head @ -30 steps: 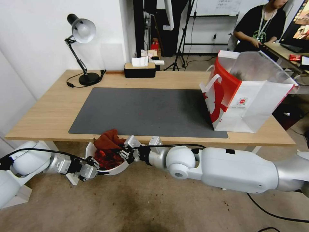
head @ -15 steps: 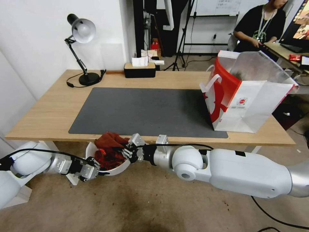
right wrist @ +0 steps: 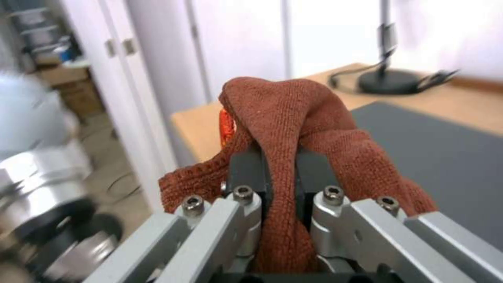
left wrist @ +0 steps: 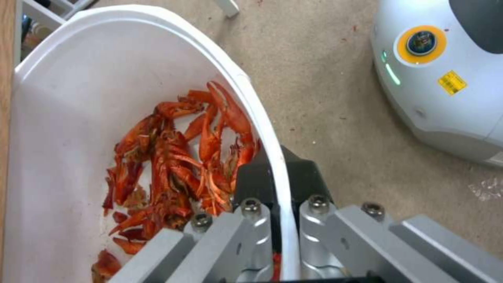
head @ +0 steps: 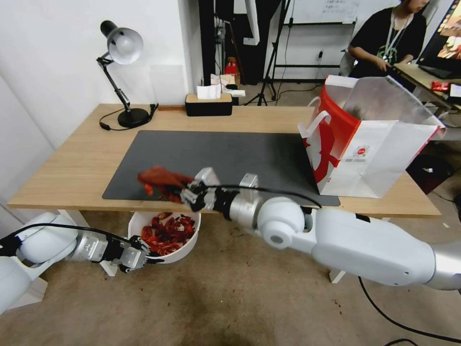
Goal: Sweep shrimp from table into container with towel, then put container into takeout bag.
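A lamp (head: pixel 121 53) and tissue box (head: pixel 208 104) stand at the worktop's (head: pixel 72 163) upper edge, the bag (head: pixel 370 139) right, while the right pincer (head: pixel 181 194) clamps the towel (head: pixel 158 178) mid-frame and the left pincer (head: pixel 146 250) grips the rim of the shrimp (head: pixel 168 233) bowl (head: pixel 185 247) below.

Office-like lab: desk lamp (head: pixel 122 45), tripods (head: pixel 273 57), whiteboard (head: pixel 326 10)

Light-wood bench (head: pixel 72 168), dark grey mat (head: pixel 216 163) on it, takeout bag (head: pixel 370 144) at right, desk lamp (head: pixel 122 81) and black tissue box (head: pixel 208 104) behind
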Tool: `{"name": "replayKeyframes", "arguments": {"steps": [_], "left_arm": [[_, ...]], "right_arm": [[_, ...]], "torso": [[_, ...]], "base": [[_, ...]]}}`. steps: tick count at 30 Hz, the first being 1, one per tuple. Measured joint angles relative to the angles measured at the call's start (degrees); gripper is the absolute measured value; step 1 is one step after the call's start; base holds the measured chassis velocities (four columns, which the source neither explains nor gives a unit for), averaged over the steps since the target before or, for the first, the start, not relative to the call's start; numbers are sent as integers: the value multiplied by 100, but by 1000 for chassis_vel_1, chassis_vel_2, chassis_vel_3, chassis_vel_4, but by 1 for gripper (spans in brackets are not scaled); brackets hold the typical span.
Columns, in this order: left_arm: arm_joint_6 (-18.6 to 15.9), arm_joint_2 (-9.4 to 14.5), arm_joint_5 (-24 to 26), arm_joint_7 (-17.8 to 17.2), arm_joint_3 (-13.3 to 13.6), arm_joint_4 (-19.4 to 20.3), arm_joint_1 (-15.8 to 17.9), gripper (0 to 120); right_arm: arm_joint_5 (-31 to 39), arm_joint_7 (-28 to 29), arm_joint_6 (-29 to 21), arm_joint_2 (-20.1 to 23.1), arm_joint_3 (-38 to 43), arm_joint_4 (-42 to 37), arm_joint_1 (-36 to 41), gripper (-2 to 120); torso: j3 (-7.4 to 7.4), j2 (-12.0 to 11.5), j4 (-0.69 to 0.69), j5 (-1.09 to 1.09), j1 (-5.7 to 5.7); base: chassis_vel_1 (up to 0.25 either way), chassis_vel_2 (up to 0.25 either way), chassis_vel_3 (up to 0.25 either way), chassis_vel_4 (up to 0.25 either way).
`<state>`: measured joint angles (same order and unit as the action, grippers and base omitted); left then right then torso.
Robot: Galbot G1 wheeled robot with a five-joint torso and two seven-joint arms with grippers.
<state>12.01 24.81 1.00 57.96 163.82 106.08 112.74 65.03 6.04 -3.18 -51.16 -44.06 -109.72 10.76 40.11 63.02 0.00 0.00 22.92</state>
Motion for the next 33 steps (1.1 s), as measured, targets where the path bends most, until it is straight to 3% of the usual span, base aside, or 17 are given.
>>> {"name": "replayKeyframes", "arguments": {"steps": [15,20,22,23,25,27,29,30,31,33], "left_arm": [[-4,120,-70,0,-13,-55,-329,0],[2,145,-159,15,-300,-24,-679,0],[34,127,-200,23,-678,29,-1102,0],[34,127,-200,23,-678,29,-1102,0],[55,97,-219,25,-1135,104,-1586,0],[61,91,-222,26,-1291,128,-1761,0],[80,94,-235,27,-1878,237,-2425,0],[80,94,-235,27,-1878,237,-2425,0],[87,95,-237,26,-2086,275,-2646,0],[90,108,-244,28,-2827,403,-3357,0]], "right_arm": [[-203,-38,-10,600,1323,38,817,4],[-269,-108,-6,748,1592,26,1069,4],[-341,-165,-1,813,1750,29,1246,4],[-341,-165,-1,813,1750,29,1246,4],[-408,-211,7,825,1910,48,1403,4],[-424,-219,8,825,1959,58,1449,4],[-483,-255,26,818,2101,95,1565,4],[-483,-255,26,818,2101,95,1565,4],[-512,-271,39,817,2139,113,1605,4],[-590,-312,73,818,2260,153,1716,4]], "torso": [[0,0,0,1,0],[0,0,0,1,0],[0,0,0,0,0],[0,0,0,0,0],[-1,0,0,1,0],[0,0,0,1,0],[-1,0,1,-2,0],[-1,0,1,-2,0],[-1,0,0,-1,0],[0,0,2,-1,0]], "base": [[0,0,0,0],[0,0,0,0],[0,0,0,0],[0,0,0,0],[0,0,0,0],[0,0,0,0],[0,0,0,0],[0,0,0,0],[0,0,0,0],[0,0,0,0]]}}
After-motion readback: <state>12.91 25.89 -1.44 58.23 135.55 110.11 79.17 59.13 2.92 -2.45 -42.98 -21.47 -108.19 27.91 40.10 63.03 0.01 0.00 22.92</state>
